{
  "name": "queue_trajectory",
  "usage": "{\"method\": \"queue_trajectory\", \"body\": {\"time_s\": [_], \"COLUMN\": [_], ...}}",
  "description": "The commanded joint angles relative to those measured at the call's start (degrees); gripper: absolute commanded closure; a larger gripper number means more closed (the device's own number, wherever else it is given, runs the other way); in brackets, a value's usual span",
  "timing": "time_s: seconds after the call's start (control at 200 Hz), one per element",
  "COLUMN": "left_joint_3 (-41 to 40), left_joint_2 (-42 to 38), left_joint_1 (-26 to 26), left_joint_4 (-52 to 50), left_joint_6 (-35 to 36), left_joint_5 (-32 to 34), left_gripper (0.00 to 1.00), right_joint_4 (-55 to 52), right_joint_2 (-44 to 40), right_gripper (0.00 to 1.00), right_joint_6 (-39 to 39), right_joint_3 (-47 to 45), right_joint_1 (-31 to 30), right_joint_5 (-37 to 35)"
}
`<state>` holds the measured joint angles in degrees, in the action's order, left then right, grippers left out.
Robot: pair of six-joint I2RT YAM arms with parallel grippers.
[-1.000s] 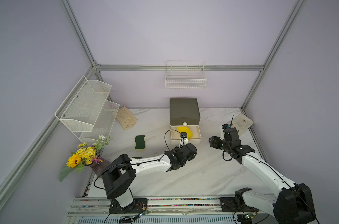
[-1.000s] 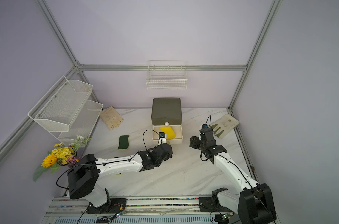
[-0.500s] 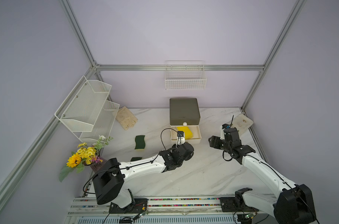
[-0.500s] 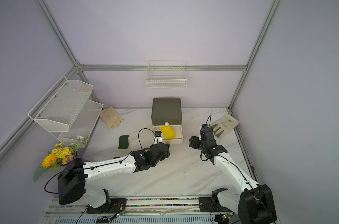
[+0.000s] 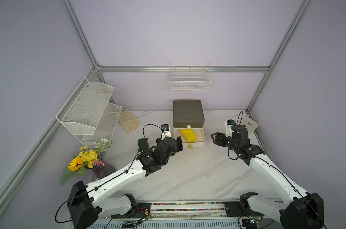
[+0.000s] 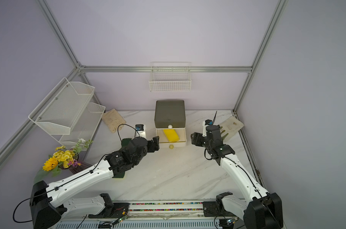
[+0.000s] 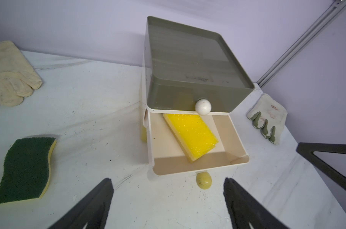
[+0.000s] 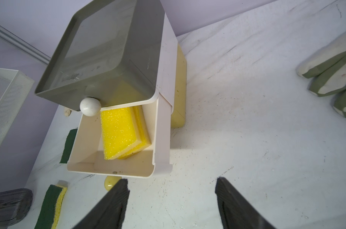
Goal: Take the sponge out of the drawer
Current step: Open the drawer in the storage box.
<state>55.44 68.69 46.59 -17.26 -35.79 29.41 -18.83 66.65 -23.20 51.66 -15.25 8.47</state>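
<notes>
Lying aslant in the pulled-out drawer (image 7: 199, 167) of the cabinet (image 7: 190, 65), near the worktop's (image 7: 89, 103) back edge, the yellow sponge (image 7: 191, 134) is sitting exposed from above, apparently so it can be reached freely. The left gripper (image 7: 167, 179) is hovering just before the drawer's knob (image 7: 203, 181), fingers apart and empty. The right gripper (image 8: 172, 179) is hovering alongside, likewise spread, probably positioned to descend on the sponge.

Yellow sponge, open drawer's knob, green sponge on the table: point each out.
yellow sponge (image 7: 191, 134), left wrist view, middle of its top face.
open drawer's knob (image 7: 203, 180), left wrist view, its rounded front.
green sponge (image 7: 22, 168), left wrist view, middle of its green face.
</notes>
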Motion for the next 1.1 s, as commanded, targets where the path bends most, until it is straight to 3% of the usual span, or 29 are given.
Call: {"method": "queue_trajectory", "body": {"time_s": [0.0, 0.285, 0.665, 0.895, 1.095], "left_joint_3": [0.1, -1.4, -3.3, 1.4, 5.9], "left_joint_2": [0.7, -0.3, -1.6, -1.9, -1.3], "left_joint_1": [-3.6, -6.5, -6.8, -7.3, -10.9], "left_joint_4": [-0.4, -1.1, -1.0, -6.5, -10.6], "left_joint_6": [1.2, 0.2, -0.3, 5.4, 11.0], "left_joint_5": [-8.5, -9.3, -9.6, -10.4, -13.3], "left_gripper": [0.10, 0.09, 0.07, 0.00, 0.00], "right_joint_4": [0.4, -3.2, -9.4, -9.6, -9.7], "right_joint_2": [3.3, 13.3, 22.4, 25.4, 27.9], "right_gripper": [0.28, 0.40, 0.56, 0.64, 0.71], "right_joint_6": [-0.1, 0.2, 0.2, -0.3, -0.8], "right_joint_3": [3.3, 10.9, 18.7, 19.8, 20.6], "right_joint_1": [-1.4, -7.7, -11.3, -11.6, -12.2], "right_joint_5": [1.3, -8.0, -18.8, -19.5, -19.8]}}
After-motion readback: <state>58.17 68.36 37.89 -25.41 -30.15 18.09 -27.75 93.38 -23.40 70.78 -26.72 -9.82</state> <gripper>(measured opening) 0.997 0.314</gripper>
